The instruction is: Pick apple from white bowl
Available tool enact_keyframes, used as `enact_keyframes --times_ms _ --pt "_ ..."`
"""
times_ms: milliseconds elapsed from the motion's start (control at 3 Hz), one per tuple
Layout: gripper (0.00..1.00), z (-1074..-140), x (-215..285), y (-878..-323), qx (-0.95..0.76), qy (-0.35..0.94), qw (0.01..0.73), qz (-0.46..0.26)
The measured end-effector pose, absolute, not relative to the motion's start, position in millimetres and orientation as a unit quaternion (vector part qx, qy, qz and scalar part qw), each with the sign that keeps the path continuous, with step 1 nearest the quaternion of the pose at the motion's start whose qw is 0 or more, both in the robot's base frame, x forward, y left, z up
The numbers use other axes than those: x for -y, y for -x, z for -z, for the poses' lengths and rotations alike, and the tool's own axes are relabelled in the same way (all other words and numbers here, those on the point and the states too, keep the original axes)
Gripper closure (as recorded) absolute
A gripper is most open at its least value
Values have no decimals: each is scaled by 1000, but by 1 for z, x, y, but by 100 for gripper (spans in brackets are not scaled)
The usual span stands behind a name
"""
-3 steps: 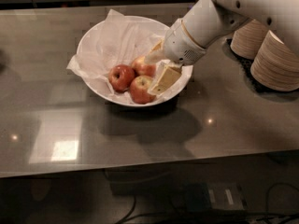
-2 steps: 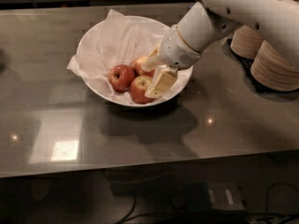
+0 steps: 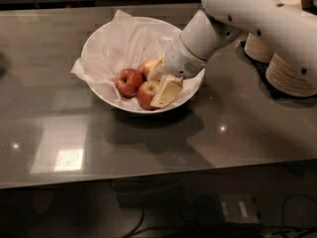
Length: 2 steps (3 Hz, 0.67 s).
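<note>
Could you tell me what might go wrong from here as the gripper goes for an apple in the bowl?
The gripper sits among three apples crowded together in the white bowl, so it may shove a neighbour rather than seat one. The crumpled tissue paper underneath could snag and lift with it. The arm also passes close to the stacked paper bowls.

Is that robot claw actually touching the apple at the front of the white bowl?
Cannot tell. In the camera view the gripper sits low in the white bowl, overlapping the right side of the front apple; no gap or contact shows plainly.
</note>
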State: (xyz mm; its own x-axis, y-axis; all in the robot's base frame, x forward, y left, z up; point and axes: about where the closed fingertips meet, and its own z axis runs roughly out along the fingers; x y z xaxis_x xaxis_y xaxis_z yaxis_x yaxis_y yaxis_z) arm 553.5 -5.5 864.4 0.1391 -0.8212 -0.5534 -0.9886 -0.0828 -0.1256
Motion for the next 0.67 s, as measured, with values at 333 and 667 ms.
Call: enact_keyframes --times_ms 333,667 --pt "56 -864 4 -554 -634 715 238 -176" --pt "54 -864 4 -554 -635 714 235 -178"
